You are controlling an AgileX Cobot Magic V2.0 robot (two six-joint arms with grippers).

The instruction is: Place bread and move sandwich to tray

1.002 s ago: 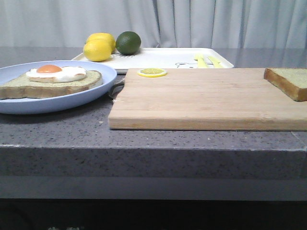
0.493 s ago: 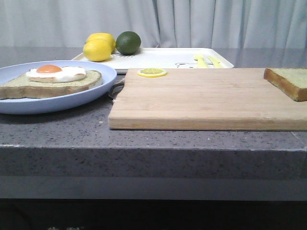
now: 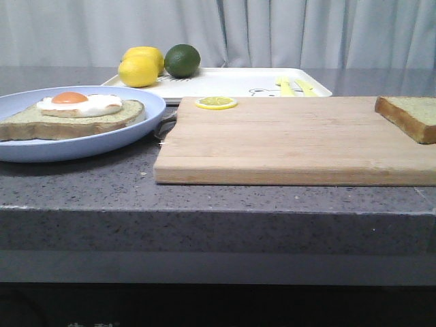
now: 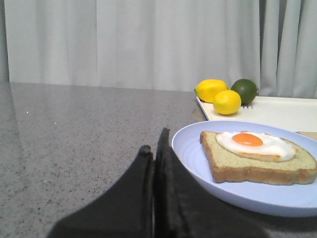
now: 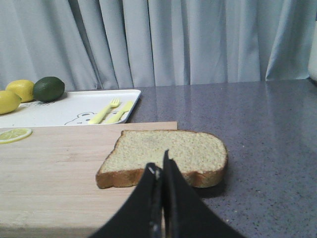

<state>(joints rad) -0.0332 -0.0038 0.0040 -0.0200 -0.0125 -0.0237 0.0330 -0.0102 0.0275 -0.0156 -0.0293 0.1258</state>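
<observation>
Bare wooden board (image 3: 293, 139) between plate (image 3: 102, 139) and bread (image 3: 409, 116).

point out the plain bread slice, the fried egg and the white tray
bread (image 5: 166, 153), right wrist view, on the middle of its pale top face
fried egg (image 4: 247, 140), left wrist view, on the orange yolk
tray (image 3: 225, 82), front view, on a bare part of its white floor

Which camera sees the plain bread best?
The right wrist view: the whole bread lies on the board, just past the shut right gripper. The front view cuts it off at the edge; the left wrist view misses it.
</observation>
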